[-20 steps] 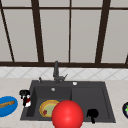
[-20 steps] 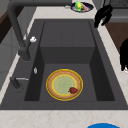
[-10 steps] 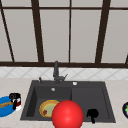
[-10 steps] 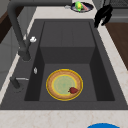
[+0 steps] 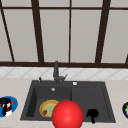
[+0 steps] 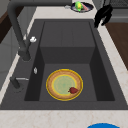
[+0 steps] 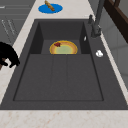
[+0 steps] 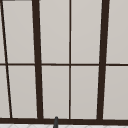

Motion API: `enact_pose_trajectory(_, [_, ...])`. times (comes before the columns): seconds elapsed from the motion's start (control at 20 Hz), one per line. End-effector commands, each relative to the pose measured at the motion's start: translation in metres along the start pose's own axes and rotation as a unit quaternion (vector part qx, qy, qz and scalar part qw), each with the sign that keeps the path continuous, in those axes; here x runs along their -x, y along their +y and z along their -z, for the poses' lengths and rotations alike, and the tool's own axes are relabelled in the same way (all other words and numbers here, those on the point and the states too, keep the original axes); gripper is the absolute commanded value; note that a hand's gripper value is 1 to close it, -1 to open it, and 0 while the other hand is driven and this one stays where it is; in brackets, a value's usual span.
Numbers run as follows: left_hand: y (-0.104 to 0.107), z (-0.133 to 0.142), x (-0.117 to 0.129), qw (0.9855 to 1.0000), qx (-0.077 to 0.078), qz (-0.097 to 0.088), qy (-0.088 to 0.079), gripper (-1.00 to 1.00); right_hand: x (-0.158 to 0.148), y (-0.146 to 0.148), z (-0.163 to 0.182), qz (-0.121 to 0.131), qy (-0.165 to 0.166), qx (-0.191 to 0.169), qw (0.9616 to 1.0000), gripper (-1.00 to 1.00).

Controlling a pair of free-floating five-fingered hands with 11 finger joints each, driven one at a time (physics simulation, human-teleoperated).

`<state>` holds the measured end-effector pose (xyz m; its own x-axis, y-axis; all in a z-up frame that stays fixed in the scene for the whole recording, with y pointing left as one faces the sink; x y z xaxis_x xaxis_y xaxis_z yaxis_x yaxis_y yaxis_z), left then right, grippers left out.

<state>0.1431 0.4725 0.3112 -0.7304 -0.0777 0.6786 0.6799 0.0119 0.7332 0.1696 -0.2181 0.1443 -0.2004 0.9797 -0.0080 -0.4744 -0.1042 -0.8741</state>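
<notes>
Red ball (image 5: 67,114) partly hides plate (image 5: 49,108).

Left hand (image 5: 4,103), right hand (image 5: 92,114): matte black, claw-like, no arms

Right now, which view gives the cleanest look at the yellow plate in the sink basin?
Left side view: the yellow plate lies whole and near, with a red piece on it. The right side view shows it smaller, at the far end. In the front view a red ball covers part of it.
</notes>
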Motion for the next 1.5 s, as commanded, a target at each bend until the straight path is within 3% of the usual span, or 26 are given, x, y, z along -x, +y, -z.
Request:
enact_pose_trajectory(0.0, [-0.014, 0.0, 0.005, 0.9998, -0.013, -0.011, 0.014, 1.0, 0.0, 0.0, 0.0, 0.0, 0.0, 0.0, 1.0, 0.0])
enact_pose_trajectory(0.2, [-0.036, 0.006, 0.011, 0.9996, -0.011, -0.02, 0.014, 1.0, 0.0, 0.0, 0.0, 0.0, 0.0, 0.0, 1.0, 0.0])
enact_pose_trajectory(0.4, [-0.04, 0.009, 0.028, 0.9996, -0.017, -0.007, 0.02, 1.0, 0.0, 0.0, 0.0, 0.0, 0.0, 0.0, 1.0, 0.0])
enact_pose_trajectory(0.5, [-0.043, 0.008, 0.039, 0.9998, -0.011, -0.004, 0.018, 1.0, 0.0, 0.0, 0.0, 0.0, 0.0, 0.0, 1.0, 0.0])
enact_pose_trajectory(0.65, [-0.047, 0.011, 0.057, 0.9997, -0.013, 0.002, 0.019, 1.0, 0.0, 0.0, 0.0, 0.0, 0.0, 0.0, 1.0, 0.0])
enact_pose_trajectory(0.9, [-0.073, 0.011, 0.081, 0.9996, -0.006, -0.003, 0.027, 1.0, 0.0, 0.0, 0.0, 0.0, 0.0, 0.0, 1.0, 0.0])
enact_pose_trajectory(1.2, [-0.1, -0.002, 0.108, 0.9999, -0.005, -0.003, 0.015, 1.0, 0.0, 0.0, 0.0, 0.0, 0.0, 0.0, 1.0, 0.0])
enact_pose_trajectory(1.3, [-0.1, -0.012, 0.113, 0.9999, -0.005, 0.012, 0.008, 1.0, 0.0, 0.0, 0.0, 0.0, 0.0, 0.0, 1.0, 0.0])
enact_pose_trajectory(1.4, [-0.093, -0.026, 0.115, 0.9993, -0.017, 0.031, -0.01, 1.0, 0.0, 0.0, 0.0, 0.0, 0.0, 0.0, 1.0, 0.0])
enact_pose_trajectory(1.45, [-0.091, -0.028, 0.112, 0.9993, -0.013, 0.034, -0.006, 1.0, 0.0, 0.0, 0.0, 0.0, 0.0, 0.0, 1.0, 0.0])
